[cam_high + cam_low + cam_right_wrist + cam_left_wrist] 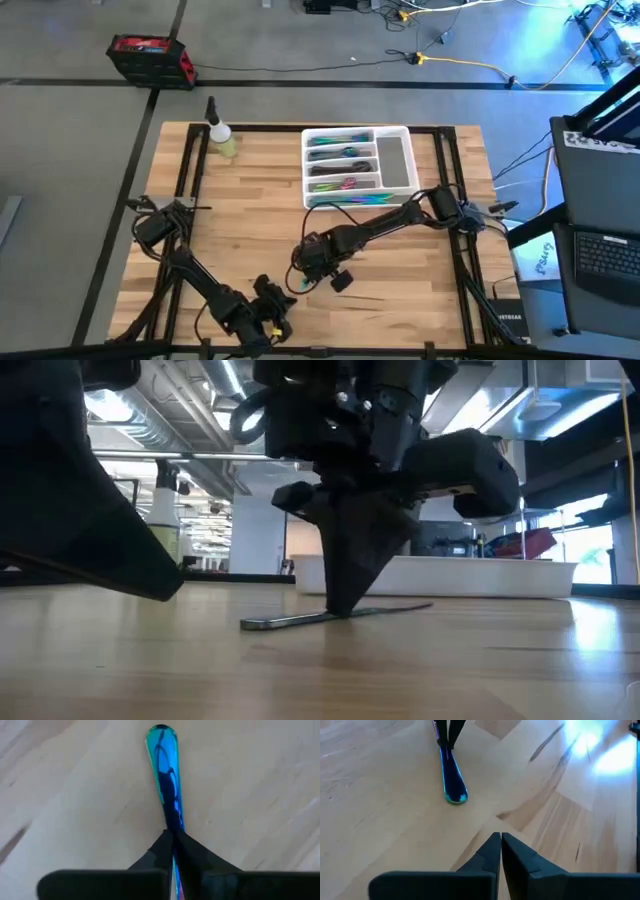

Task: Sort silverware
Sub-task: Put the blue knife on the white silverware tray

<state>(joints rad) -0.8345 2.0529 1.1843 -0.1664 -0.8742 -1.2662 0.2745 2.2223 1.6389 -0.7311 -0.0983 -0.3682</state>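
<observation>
I work in a lab. Cables (450, 62) cross the floor; a laptop (607, 256) sits beside my desk (400, 290). Ducts (150, 425) run overhead.

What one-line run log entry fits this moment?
right claw: shut on utensil, flat on table | left claw: shut, idle | tray: partly filled

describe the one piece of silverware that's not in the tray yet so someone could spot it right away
On the wooden table, look in front of the white tray, toward the near edge. The last utensil lies flat there, pinched between the right gripper's fingers. It alone is outside the tray, a slim blue-teal handle with a rounded end.
</observation>
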